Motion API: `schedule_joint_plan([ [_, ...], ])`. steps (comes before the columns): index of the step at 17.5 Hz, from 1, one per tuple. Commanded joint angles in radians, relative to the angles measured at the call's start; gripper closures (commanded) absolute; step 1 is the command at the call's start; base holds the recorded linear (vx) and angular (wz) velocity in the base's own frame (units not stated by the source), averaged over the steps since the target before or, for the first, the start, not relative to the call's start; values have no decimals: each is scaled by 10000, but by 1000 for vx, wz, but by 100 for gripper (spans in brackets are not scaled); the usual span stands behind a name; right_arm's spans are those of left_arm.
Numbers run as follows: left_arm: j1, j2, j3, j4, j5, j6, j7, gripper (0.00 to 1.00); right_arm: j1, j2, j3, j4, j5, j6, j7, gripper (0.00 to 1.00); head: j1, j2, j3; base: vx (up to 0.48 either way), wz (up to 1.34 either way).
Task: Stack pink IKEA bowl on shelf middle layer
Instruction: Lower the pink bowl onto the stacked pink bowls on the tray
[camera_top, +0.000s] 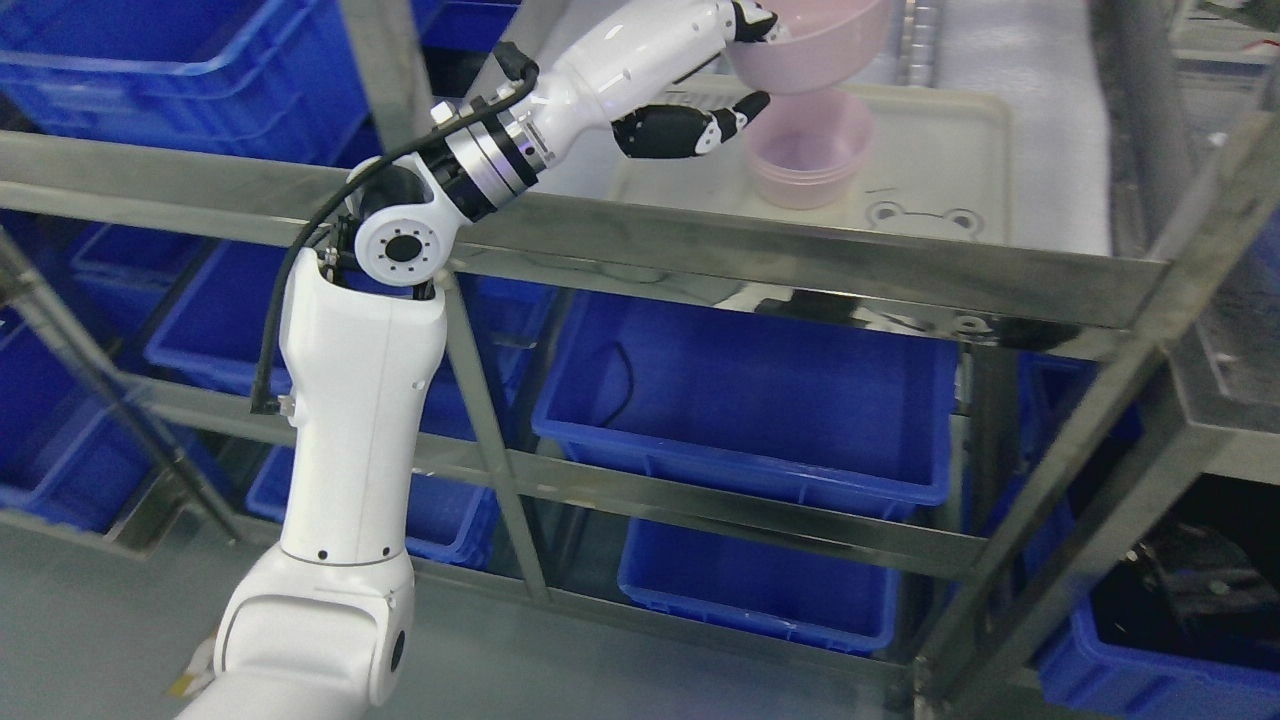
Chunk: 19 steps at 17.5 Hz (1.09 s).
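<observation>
So the left hand (745, 65) is up at about 12 o'clock in the head view, fingers closed on a pink bowl (815, 45), one finger hooked over the rim and the thumb under its side. It's hanging above and a bit to the 11 o'clock side of the pink bowl stack (810, 150) sitting on the white tray (940, 150) on the steel shelf (800, 260), clearly not seated yet. Right arm isn't in shot at all. If I were running this, I'd nudge the held bowl toward 5 o'clock until the rims line up, keep it level, then lower it straight down before loosening the fingers. Looks like the thumb could bump the stack's rim on the way down, so go slow there. The blue bins (750, 400) below don't matter.
</observation>
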Motion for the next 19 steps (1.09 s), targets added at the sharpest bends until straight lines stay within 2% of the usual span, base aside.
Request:
schedule_joint_plan([
  [1, -827, 2219, -8, 1443, -1296, 278, -155, 97, -6, -175, 46, -175, 2, 7, 4, 0, 0, 0, 0, 62, -832],
  [5, -122, 2744, -408, 1429, -1282, 217, -860, 96, -6, -175, 46, -175, 2, 7, 4, 0, 0, -1, 0, 53, -472],
  [6, -105, 2683, -408, 1475, -1312, 202, -846, 95, -6, -175, 46, -175, 2, 7, 4, 0, 0, -2, 0, 38, -201],
  [7, -105, 2136, -560, 1794, -1358, -11, -740, 95, -6, -175, 46, -175, 2, 7, 4, 0, 0, -2, 0, 16, -57],
  [9, -319, 1641, -1064, 2286, -1480, -166, -739, 95, -6, -175, 46, -175, 2, 7, 4, 0, 0, -2, 0, 0, -51],
  [12, -841, 1456, -1481, 2517, -1771, -182, -739, 95, -6, -175, 46, -175, 2, 7, 4, 0, 0, -2, 0, -6, 24],
  [19, -857, 1271, -1727, 2732, -2247, -182, -769, 93, -6, -175, 46, -175, -13, 7, 4, 0, 0, -2, 0, 3, -18],
])
